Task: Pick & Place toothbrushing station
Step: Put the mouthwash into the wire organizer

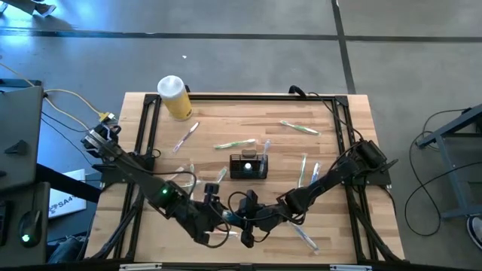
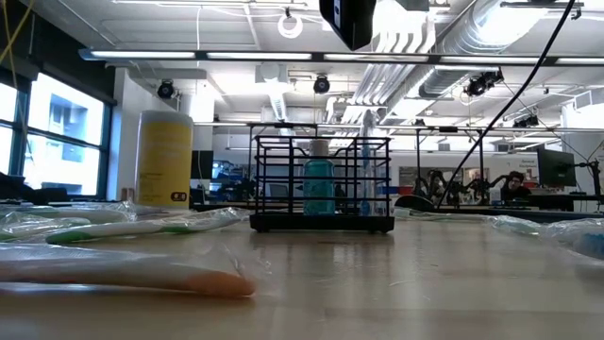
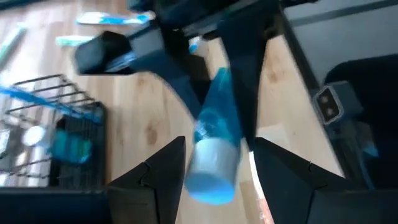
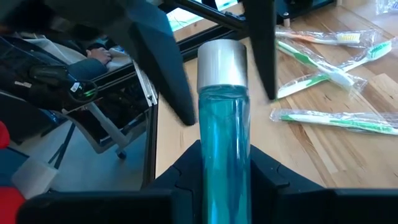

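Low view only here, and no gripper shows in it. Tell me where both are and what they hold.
Observer: Both meet tip to tip between the toothbrushing station and the front table edge. The right gripper is shut on a blue bottle.
Operator: Report the left one.
Observer: The left gripper is open, one finger on each side of the bottle's pale cap, not clamped.
Operator: Name what lies near them.
Observer: A wrapped toothbrush lies on the wood under the right arm.
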`<state>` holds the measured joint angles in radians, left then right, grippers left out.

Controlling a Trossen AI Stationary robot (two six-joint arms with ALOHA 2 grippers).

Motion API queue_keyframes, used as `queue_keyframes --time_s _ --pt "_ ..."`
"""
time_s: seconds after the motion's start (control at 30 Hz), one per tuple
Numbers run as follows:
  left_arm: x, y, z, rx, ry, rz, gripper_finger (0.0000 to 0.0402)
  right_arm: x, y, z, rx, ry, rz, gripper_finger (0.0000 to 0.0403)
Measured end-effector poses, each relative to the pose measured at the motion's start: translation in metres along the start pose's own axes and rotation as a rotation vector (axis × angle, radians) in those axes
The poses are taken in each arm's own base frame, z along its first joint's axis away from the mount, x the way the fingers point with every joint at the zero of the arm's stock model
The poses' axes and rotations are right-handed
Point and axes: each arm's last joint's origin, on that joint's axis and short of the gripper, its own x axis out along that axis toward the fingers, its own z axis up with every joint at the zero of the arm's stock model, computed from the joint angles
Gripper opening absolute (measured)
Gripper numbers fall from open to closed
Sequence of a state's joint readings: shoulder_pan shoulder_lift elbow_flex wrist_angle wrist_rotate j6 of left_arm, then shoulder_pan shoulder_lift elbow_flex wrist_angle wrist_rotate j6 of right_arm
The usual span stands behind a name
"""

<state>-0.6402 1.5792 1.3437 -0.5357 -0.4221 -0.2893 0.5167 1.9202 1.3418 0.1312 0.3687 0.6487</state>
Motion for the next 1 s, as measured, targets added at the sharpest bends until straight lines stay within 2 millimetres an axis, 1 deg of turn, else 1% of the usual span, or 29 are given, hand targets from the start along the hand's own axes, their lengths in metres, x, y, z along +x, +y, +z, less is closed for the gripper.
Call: queue_keyframes --time_s 0.1,0.6,0.7,0.87,1.0 --pt "0.0028 -0.0012 -0.0016 0.013 0.014 -0.016 0.0182 0.0000 0.0000 -0.0001 -0.002 0.001 0.000 0.0068" --pt "0.0019 -0.0018 -0.0001 0.036 -0.001 -0.018 0.0178 0.0000 -0.0001 -0.0003 -0.019 0.005 0.001 0.0068" --pt "0.0019 -0.0017 0.0000 0.042 -0.002 -0.017 0.0155 0.0000 -0.0002 -0.0006 -0.020 0.008 0.001 0.0068" --pt "0.0019 -0.0020 0.0003 0.053 -0.004 -0.024 0.0091 -0.0001 -0.0004 -0.0013 -0.039 0.018 0.002 0.0069" --pt "0.0020 -0.0019 0.0003 0.063 -0.004 -0.024 0.0090 -0.0001 -0.0005 -0.0016 -0.044 0.024 0.002 0.0070"
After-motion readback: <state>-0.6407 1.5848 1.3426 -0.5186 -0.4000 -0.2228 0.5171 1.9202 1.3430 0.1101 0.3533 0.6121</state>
